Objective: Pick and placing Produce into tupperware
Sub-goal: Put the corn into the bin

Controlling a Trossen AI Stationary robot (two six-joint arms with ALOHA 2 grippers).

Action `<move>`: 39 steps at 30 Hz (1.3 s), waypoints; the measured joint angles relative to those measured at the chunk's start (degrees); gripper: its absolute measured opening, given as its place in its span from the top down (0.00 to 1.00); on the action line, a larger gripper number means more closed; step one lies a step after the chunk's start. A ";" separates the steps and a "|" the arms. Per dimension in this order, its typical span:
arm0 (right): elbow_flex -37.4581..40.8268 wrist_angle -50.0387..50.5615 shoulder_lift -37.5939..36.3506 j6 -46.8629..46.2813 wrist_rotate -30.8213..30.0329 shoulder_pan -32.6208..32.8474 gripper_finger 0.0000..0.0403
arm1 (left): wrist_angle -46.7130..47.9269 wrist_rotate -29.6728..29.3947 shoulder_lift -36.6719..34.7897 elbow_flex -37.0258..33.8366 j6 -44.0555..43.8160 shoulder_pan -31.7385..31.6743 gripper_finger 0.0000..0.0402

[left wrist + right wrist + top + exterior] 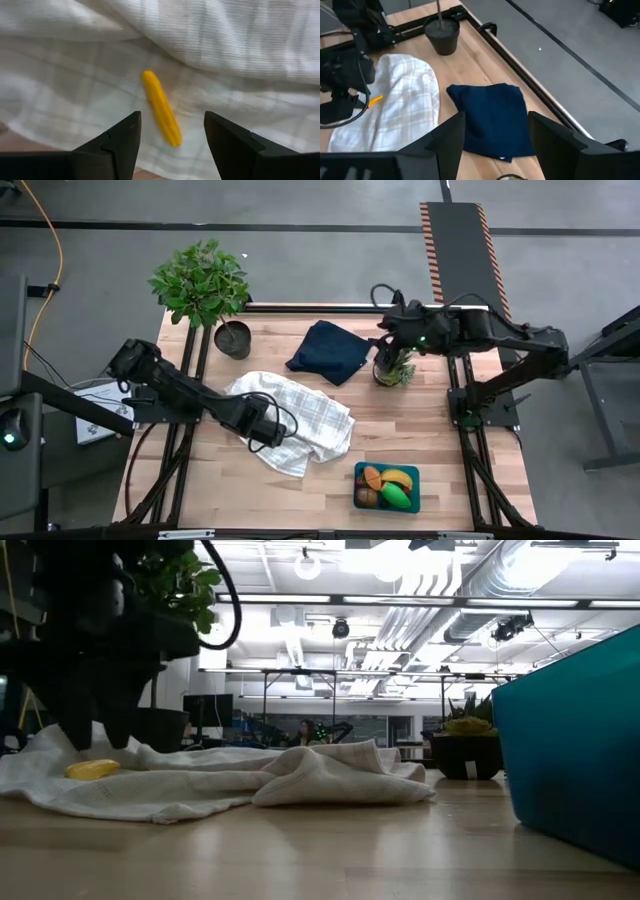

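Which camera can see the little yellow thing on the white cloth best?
The left wrist view: the yellow piece lies whole on the white cloth, between the open left gripper fingers. The low view shows it side-on; the right wrist view shows a sliver; the high view hides it.

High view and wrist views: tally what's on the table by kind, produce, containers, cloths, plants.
Produce pieces I can make out: 5 — four in the tupperware (orange piece, banana, green piece, brown round one), plus a yellow piece on the white checked cloth
Containers: 1
Cloths: 2 — white checked, dark navy cloth
Potted plants: 2 — large leafy plant, small spiky plant
Total: 10
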State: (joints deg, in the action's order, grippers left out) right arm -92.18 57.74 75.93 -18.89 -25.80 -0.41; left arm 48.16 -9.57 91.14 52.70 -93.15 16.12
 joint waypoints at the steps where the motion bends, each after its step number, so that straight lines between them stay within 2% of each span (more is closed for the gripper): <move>1: 0.00 0.13 -0.46 0.47 0.17 -0.28 0.48 | -0.49 0.12 0.29 0.04 -0.47 0.00 0.49; 11: 0.00 -0.23 -3.28 2.45 0.88 -2.38 0.48 | 1.61 -0.04 0.63 0.01 -1.65 -0.02 0.49; 31: 0.00 -0.64 -3.37 2.46 0.91 -2.38 0.48 | 2.91 0.00 1.26 -1.10 -0.05 -0.39 0.49; 39: 0.01 -0.62 -3.36 2.37 0.91 -2.36 0.48 | 0.28 2.60 3.06 -1.13 1.37 -0.75 0.49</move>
State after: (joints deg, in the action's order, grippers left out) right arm -92.17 57.12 72.57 -16.52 -24.88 -2.76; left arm 48.44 -6.98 94.20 51.57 -91.78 15.37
